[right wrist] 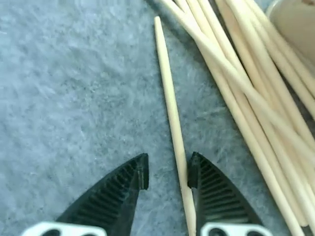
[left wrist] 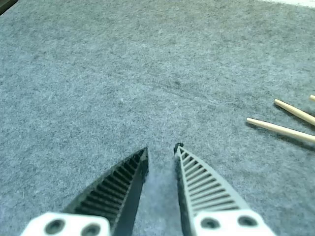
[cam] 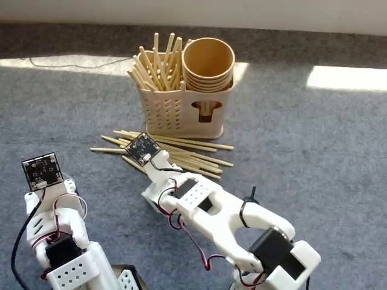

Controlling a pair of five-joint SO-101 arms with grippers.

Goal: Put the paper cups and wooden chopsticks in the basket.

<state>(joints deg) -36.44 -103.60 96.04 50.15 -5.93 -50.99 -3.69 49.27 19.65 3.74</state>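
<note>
Grey carpet (cam: 320, 163) covering the whole work surface, two bright patches of sunlight (cam: 347, 77) across its far side, thin cord (cam: 66, 60) lying at far left, pale strip (cam: 242, 11) beyond, possibly a wall.

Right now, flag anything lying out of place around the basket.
A pile of wooden chopsticks lies loose on the carpet in front of the basket, not inside it. One stray chopstick lies apart from the pile, between the fingers of the open right gripper.
</note>
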